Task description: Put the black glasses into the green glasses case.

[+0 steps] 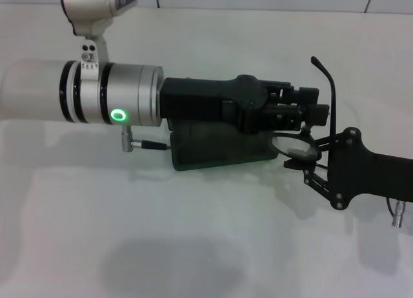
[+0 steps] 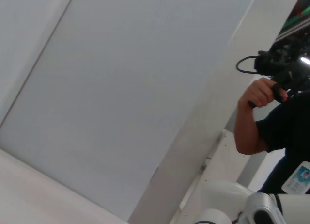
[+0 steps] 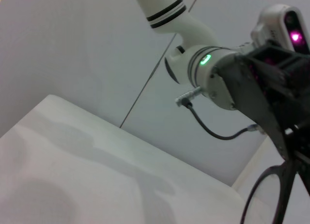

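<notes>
Toward the table's right edge, our right gripper pinches the black glasses at the frame, lifted clear of the tabletop. We judge them light and fragile, the lenses easily smudged, so the stiff frame is the safest hold. Farther back, our left gripper reaches over the green glasses case; whether its fingers are parted we cannot tell.
</notes>
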